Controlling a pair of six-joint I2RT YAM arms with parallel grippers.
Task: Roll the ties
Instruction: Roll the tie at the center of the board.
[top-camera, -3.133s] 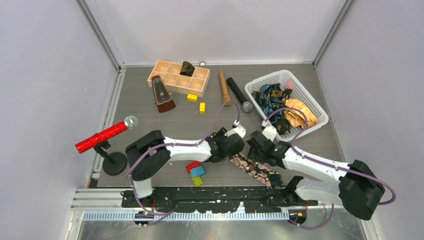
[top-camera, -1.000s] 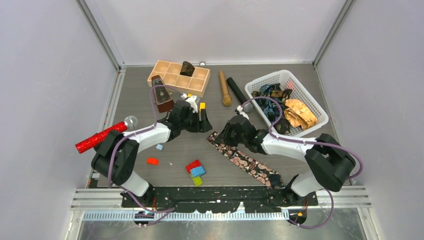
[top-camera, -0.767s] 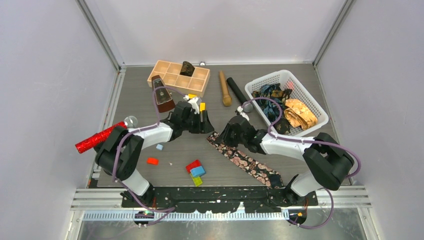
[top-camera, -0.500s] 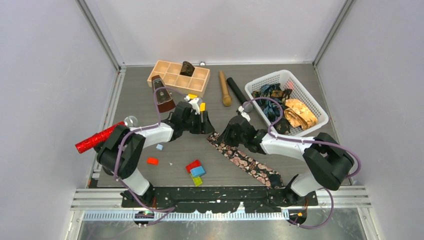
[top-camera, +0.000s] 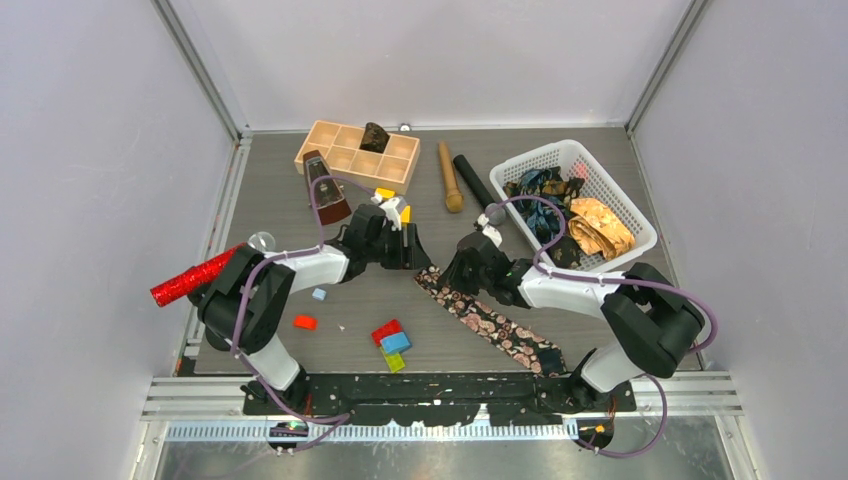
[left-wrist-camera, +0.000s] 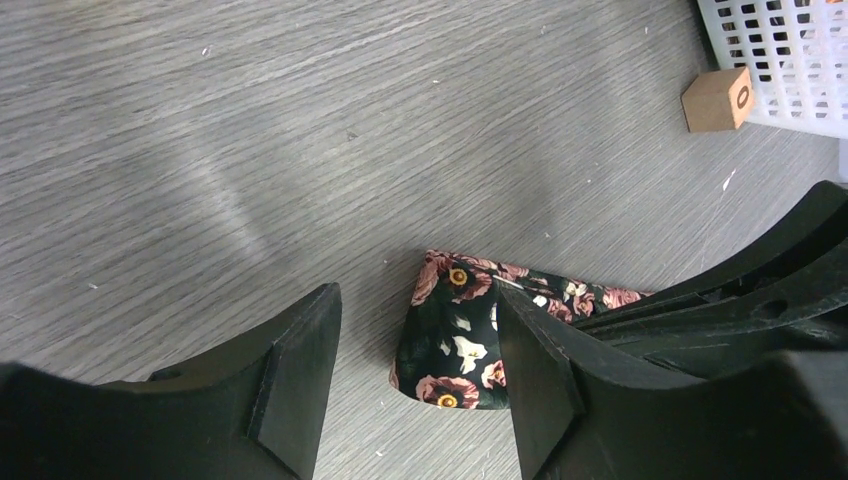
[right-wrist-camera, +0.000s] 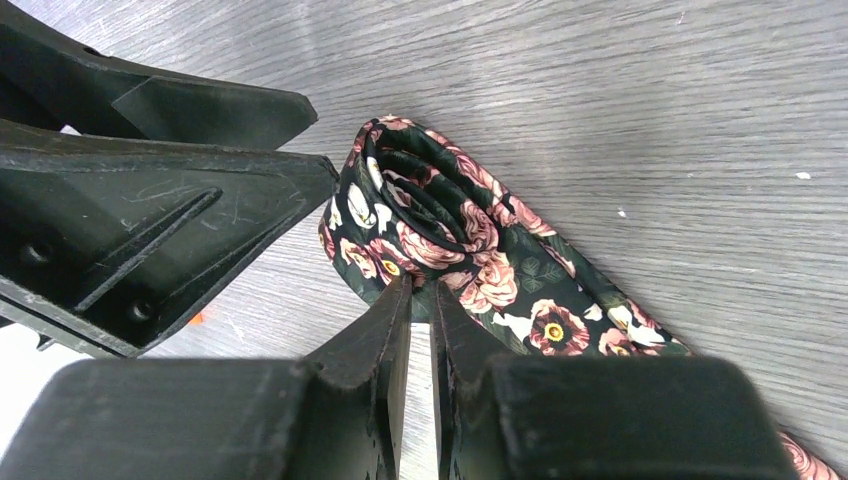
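Observation:
The black tie (top-camera: 500, 328) with pink flowers lies diagonally on the table, and its far end is curled into a small roll (right-wrist-camera: 415, 205). My right gripper (top-camera: 462, 272) is shut on the tie's edge just behind the roll; in the right wrist view the gripper (right-wrist-camera: 420, 285) has its fingertips together on the fabric. My left gripper (top-camera: 412, 255) is open. It straddles the tie's end (left-wrist-camera: 455, 350) low over the table, and in the left wrist view the gripper (left-wrist-camera: 415, 310) holds nothing. A blue-teal tie (top-camera: 540, 190) and a golden-orange tie (top-camera: 600, 225) lie in the basket.
The white basket (top-camera: 560, 148) stands at the far right, with a small wooden cube (left-wrist-camera: 716, 98) beside it. A wooden tray (top-camera: 340, 150) holding a dark bundle (top-camera: 375, 137), a metronome (top-camera: 325, 190), a wooden pin (top-camera: 448, 175) and a black microphone (top-camera: 475, 185) line the back. The red microphone (top-camera: 200, 275) is on the left, and toy bricks (top-camera: 392, 343) lie near the front.
Since three seconds ago both grippers moved toward the tie's far end. In the last second the left gripper edged right toward the tie's end; the right hardly moved.

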